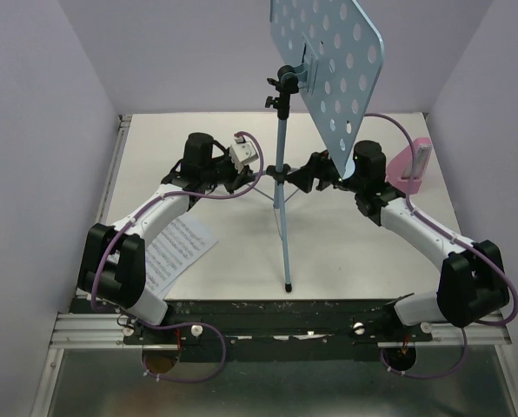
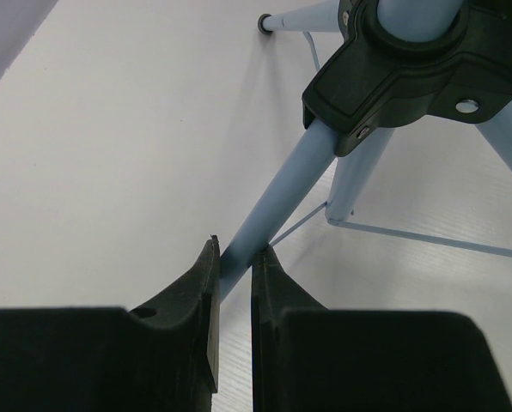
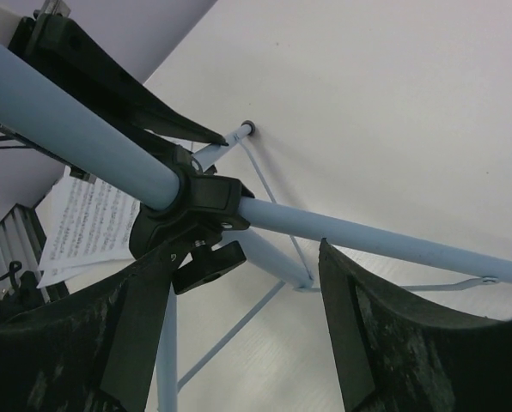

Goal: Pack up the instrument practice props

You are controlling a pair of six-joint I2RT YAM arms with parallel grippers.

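The light-blue music stand [image 1: 328, 61] stands upright mid-table with its hole-punched desk tilted high. My left gripper [image 1: 257, 176] is shut on one thin tripod leg [image 2: 282, 193] just below the black hub [image 2: 411, 60]; the leg sits pinched between the fingertips [image 2: 206, 279]. My right gripper [image 1: 304, 176] is open, with its jaws wide on either side of the hub [image 3: 187, 210] and touching nothing I can see. White sheet-music pages [image 1: 176, 252] lie flat at the front left and also show in the right wrist view [image 3: 88, 223]. The pink metronome [image 1: 411, 165] stands at the right, behind my right arm.
The stand's front leg [image 1: 287, 252] reaches toward the near table edge. Lilac walls enclose the table on the left, back and right. The stand's pole [image 3: 67, 112] crosses the right wrist view, with my left gripper's fingers [image 3: 136, 94] behind it.
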